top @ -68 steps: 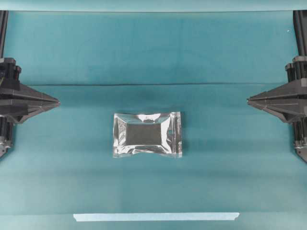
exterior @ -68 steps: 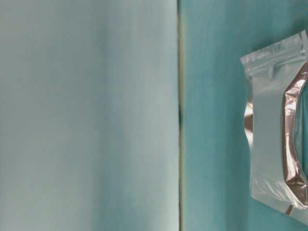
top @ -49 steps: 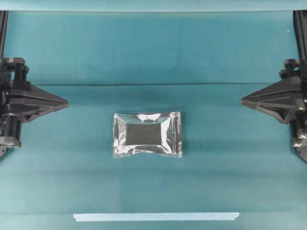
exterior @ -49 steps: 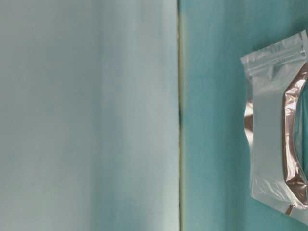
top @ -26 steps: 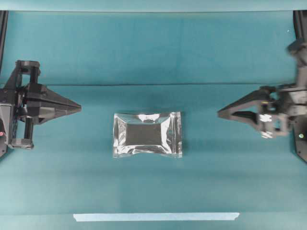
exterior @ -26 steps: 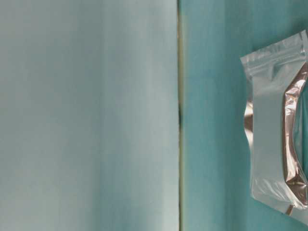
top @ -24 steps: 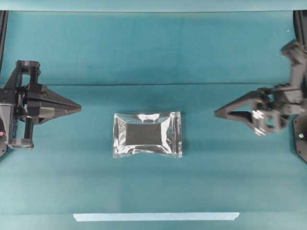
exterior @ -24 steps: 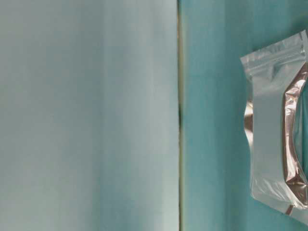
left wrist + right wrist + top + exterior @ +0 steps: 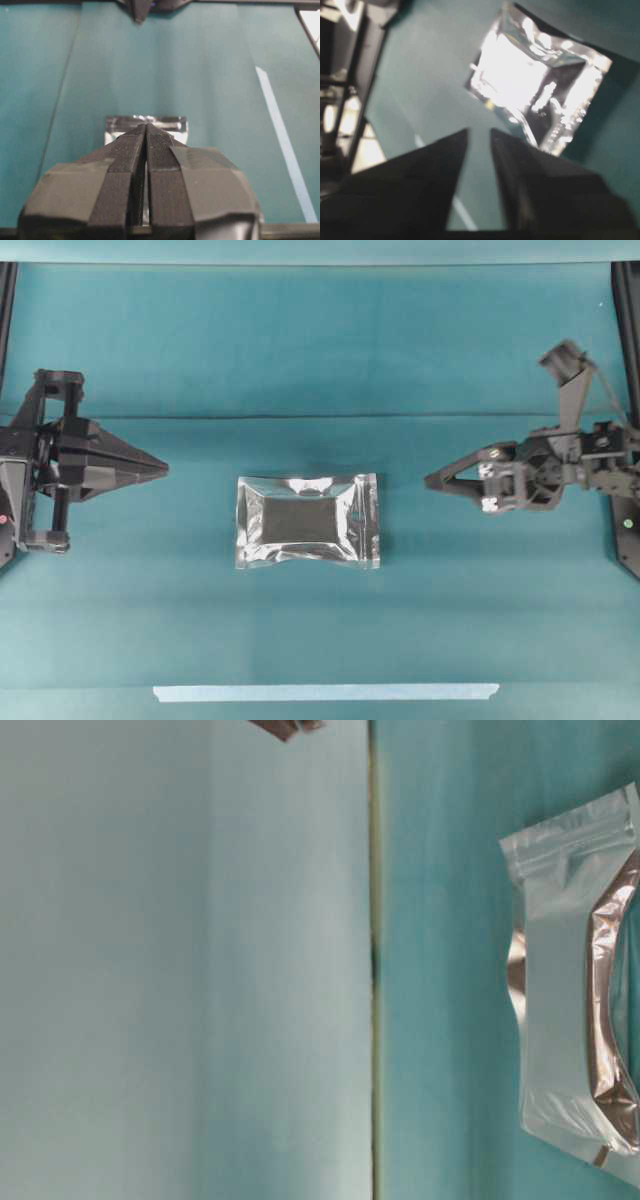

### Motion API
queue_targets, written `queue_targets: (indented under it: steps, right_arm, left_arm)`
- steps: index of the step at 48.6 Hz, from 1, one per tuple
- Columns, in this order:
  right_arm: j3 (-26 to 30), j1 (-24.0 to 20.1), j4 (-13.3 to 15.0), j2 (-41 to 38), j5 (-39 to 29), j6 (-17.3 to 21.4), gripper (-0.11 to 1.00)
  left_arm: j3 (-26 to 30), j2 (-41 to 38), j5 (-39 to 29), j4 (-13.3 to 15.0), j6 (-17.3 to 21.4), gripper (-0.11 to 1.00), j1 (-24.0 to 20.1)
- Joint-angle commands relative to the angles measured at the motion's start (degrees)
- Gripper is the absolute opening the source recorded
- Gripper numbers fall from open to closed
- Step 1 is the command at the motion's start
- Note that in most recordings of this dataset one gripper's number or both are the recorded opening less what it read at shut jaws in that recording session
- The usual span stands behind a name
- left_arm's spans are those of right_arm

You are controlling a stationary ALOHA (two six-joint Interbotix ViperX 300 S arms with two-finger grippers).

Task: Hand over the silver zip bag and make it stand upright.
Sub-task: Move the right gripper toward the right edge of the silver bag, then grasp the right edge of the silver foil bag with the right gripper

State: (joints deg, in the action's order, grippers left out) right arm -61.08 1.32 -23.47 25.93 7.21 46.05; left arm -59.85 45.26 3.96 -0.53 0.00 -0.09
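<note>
You have a silver zip bag (image 9: 308, 521) of glossy, mirror-like foil, crinkled along its edges, with a duller grey centre panel. It lies on a matt teal cloth (image 9: 300, 350), smooth apart from faint creases. The pale tape strip (image 9: 325, 692) looks matt, papery. The left gripper (image 9: 145, 131) is matt black plastic, its inner pads finely ribbed.

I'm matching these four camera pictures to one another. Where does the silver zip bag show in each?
Overhead exterior: silver zip bag lies flat, just below centre.
Table-level exterior: right edge, partly cropped.
Left wrist: middle, just beyond the shut left pincer, partly hidden.
Right wrist: upper right, bright and blurred.
Shared landmark: the teal table cover.
</note>
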Motion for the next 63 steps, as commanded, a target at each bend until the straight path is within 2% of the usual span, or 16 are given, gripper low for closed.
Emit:
queue_targets:
  steps: [1,5,9,14,27,63]
  right_arm:
    - [1.23,-0.09,-0.62,-2.55,0.0,1.41,0.67]
    - [2.02,-0.09,-0.88,-6.15,0.26,2.9,0.85]
    - [3.25,-0.53,-0.97,-10.28,1.32,5.19,0.93]
    - [3.78,-1.58,-0.97,-14.24,5.01,7.29,0.92]
    - [2.81,-5.63,-1.05,-22.32,13.36,16.0,0.93]
    - [8.0,-4.83,-1.05,-34.19,19.6,18.28,0.93]
  left_arm:
    - [1.49,-0.26,0.26,0.0,-0.09,-0.01,-0.18]
    - [1.41,-0.35,0.26,0.0,-0.09,-0.01,-0.44]
    - [1.32,-0.26,0.26,-0.09,-0.09,-0.01,-0.7]
    - [1.14,-0.26,0.18,-0.09,-0.09,-0.01,-1.14]
    - [0.53,-0.26,0.09,-0.09,-0.09,-0.01,-1.58]
    - [0.0,0.09,0.09,-0.09,-0.26,-0.01,-1.67]
